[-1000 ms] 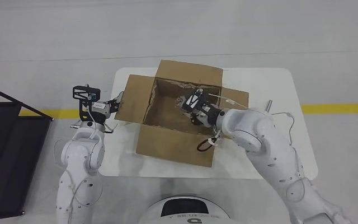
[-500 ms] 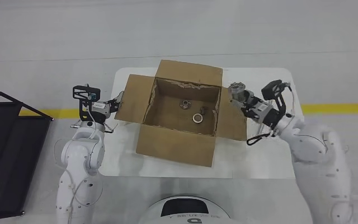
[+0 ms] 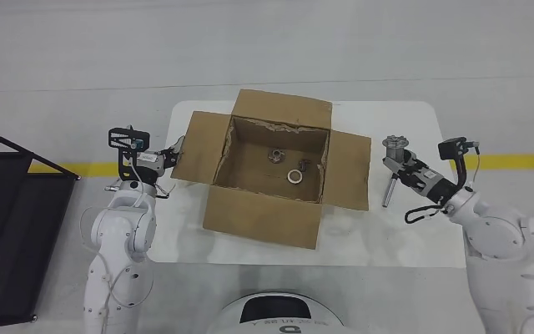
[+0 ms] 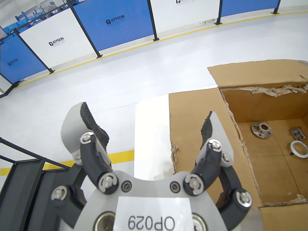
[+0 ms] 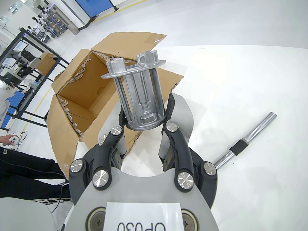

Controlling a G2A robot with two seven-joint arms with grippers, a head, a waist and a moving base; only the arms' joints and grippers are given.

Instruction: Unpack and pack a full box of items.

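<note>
An open cardboard box [image 3: 219,214] sits mid-table with its flaps spread. On its floor lie a flanged metal hub [image 3: 275,154], a small metal bracket [image 3: 302,164] and a metal ring [image 3: 294,176]; the hub [image 4: 261,129] and ring [image 4: 298,149] also show in the left wrist view. My right gripper [image 3: 404,164] is over the table to the right of the box, shut on a grey cast-metal cage part [image 5: 139,92] [image 3: 395,151]. My left gripper [image 4: 154,123] stands open with nothing in it beside the box's left flap [image 3: 198,149].
A chrome rod with a black band [image 3: 387,192] [image 5: 245,140] lies on the white table [image 3: 417,242] just below the right gripper. A black rack [image 3: 25,225] stands off the table's left side.
My right arm lifted the cast-metal part out of the box and carried it rightward, past the right flap, over the table near the rod. The left arm has not moved.
</note>
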